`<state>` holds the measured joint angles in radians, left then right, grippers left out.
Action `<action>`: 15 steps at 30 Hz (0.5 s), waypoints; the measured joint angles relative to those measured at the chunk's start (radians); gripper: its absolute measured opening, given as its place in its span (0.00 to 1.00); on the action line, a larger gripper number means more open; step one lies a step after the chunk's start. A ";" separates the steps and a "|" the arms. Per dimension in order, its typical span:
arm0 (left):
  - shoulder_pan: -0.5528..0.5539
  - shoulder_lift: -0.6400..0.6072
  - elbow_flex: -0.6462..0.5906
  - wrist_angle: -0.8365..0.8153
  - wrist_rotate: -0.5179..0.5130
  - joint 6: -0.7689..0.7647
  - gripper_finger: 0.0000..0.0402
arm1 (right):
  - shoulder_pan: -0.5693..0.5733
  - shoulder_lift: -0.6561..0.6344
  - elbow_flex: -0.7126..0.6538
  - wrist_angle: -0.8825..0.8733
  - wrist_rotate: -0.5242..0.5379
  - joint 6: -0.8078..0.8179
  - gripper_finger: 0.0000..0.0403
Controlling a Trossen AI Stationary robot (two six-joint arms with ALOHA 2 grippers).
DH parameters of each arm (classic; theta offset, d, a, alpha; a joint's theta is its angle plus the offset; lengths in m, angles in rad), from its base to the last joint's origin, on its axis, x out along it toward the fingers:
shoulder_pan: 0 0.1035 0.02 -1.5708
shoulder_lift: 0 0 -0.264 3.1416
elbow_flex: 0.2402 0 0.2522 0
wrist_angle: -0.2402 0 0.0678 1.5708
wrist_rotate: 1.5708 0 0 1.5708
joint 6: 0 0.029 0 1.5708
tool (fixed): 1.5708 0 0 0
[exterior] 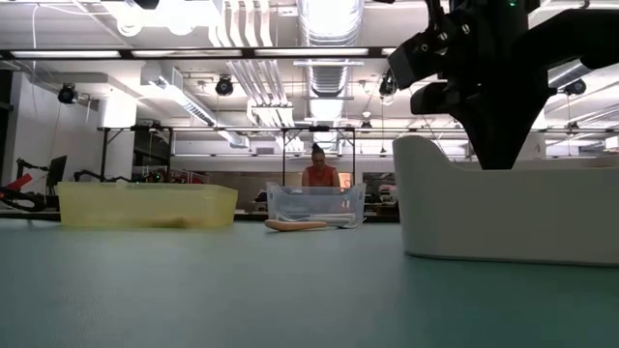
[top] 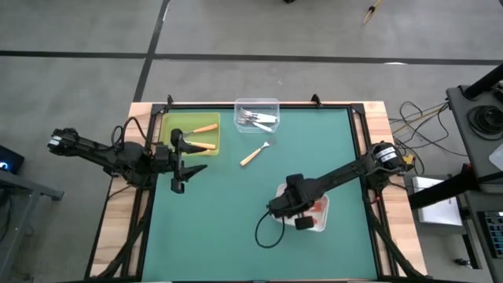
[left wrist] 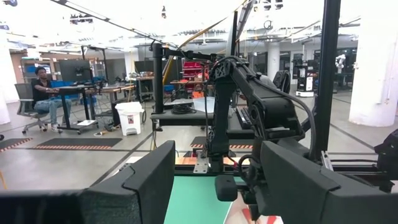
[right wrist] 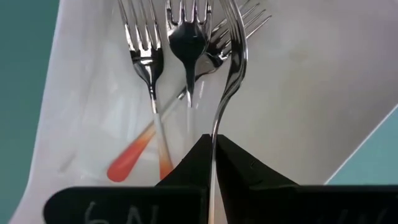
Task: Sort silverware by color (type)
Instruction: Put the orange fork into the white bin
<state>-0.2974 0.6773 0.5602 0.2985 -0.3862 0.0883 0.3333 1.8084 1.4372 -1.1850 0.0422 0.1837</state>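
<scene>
The right gripper (right wrist: 212, 155) is holding a fork (right wrist: 229, 74) pinched edge-on between closed fingers, head down over the white tray (top: 321, 222) at the near right, apparently to drop it among the red-handled forks (right wrist: 134, 155) there. One tan fork (top: 255, 153) is lying mid-table, unsorted. Tan ones are filling the yellow tray (top: 167, 126), white ones the clear tray (top: 257, 103). The left gripper (top: 179, 163) is waiting beside the yellow tray, fingers spread, empty.

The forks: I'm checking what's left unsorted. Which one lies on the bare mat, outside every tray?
The tan-handled fork in the middle of the green mat, just in front of the clear tray. All other visible forks lie in trays.
</scene>
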 joint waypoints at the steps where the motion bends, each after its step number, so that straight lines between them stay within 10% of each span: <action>1: 0.000 0.000 0.000 0.000 0.000 0.000 0.55 | 0.000 0.000 0.000 -0.003 -0.001 -0.002 0.02; 15: 0.000 0.000 0.000 0.000 0.000 0.000 0.55 | -0.005 -0.015 0.000 -0.024 -0.024 0.006 0.02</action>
<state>-0.2974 0.6773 0.5602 0.2985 -0.3861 0.0883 0.3283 1.7938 1.4372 -1.2091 0.0181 0.1900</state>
